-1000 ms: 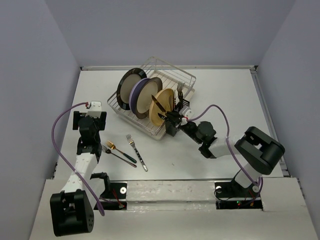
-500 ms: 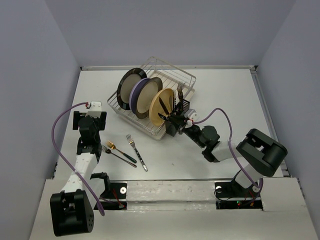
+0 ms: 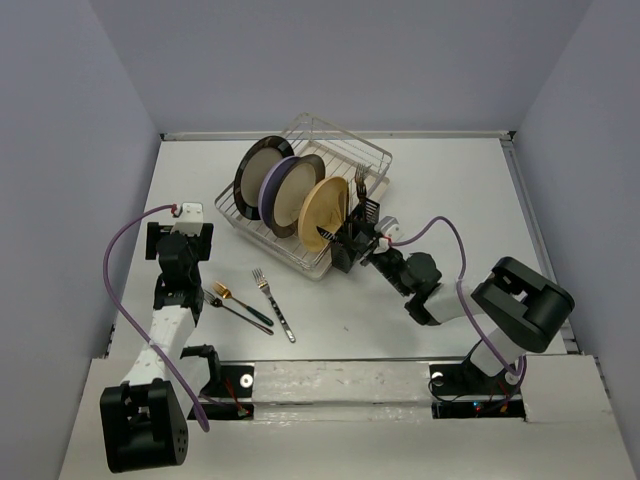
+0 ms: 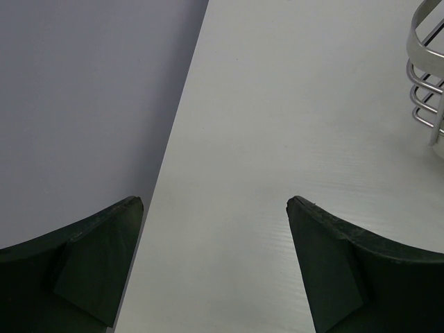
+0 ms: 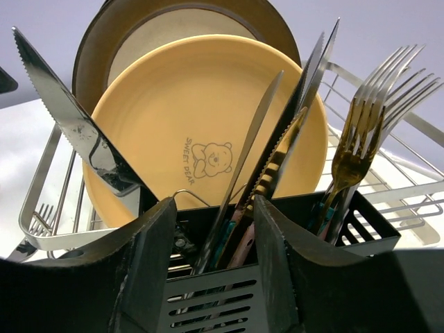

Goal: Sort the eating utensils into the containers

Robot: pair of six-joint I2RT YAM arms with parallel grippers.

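The black slotted cutlery holder (image 3: 352, 240) stands at the wire rack's near corner. In the right wrist view it (image 5: 229, 298) holds several knives (image 5: 257, 139), gold and silver forks (image 5: 361, 132) and a serrated knife (image 5: 76, 125) leaning left. My right gripper (image 5: 214, 201) is open and empty, its fingers (image 5: 149, 263) just in front of the holder's near wall; it also shows in the top view (image 3: 369, 249). Three utensils lie on the table: a gold fork (image 3: 222, 292), a dark-handled one (image 3: 245, 312) and a silver fork (image 3: 272, 303). My left gripper (image 3: 178, 240) is open and empty over bare table (image 4: 214, 201).
The silver wire dish rack (image 3: 330, 150) holds four upright plates, the yellow one (image 5: 187, 111) right behind the holder. A corner of the rack shows in the left wrist view (image 4: 427, 90). The left wall runs close beside my left gripper.
The dark knife that stuck out across the yellow plate has dropped lower into the holder. My right arm has shifted slightly. The left arm has not moved.
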